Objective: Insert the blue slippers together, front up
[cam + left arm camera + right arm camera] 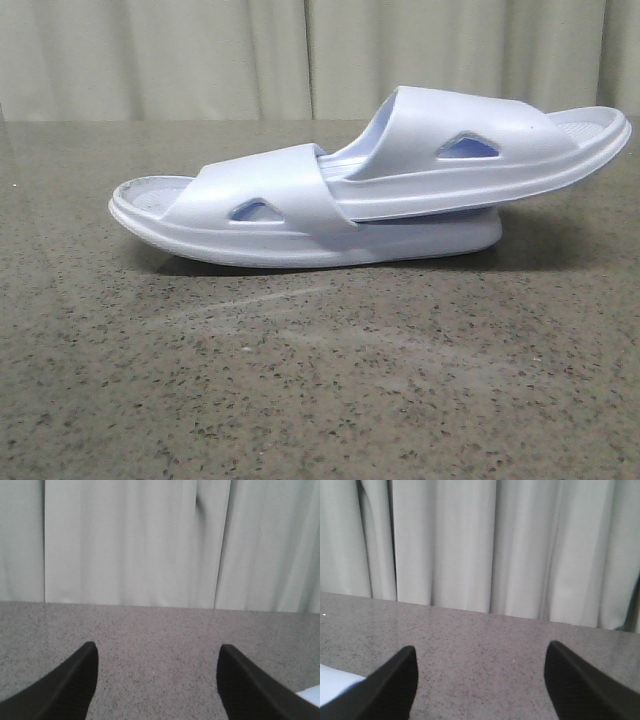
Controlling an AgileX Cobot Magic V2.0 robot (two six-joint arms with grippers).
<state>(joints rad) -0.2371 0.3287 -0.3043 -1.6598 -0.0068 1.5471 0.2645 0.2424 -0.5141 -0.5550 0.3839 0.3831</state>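
Two pale blue-white slippers lie nested on the speckled table in the front view. The lower slipper [250,215] lies flat with its open end to the left. The upper slipper [480,150] is pushed under the lower one's strap and rests tilted on it, its other end raised to the right. Neither arm shows in the front view. My left gripper [156,652] is open and empty above bare table; a pale sliver of slipper [311,696] shows at that view's edge. My right gripper [481,655] is open and empty; a slipper corner [335,682] shows by one finger.
The grey speckled table [300,380] fills the front view. Pale curtains [300,55] hang behind its far edge, and also show in both wrist views.
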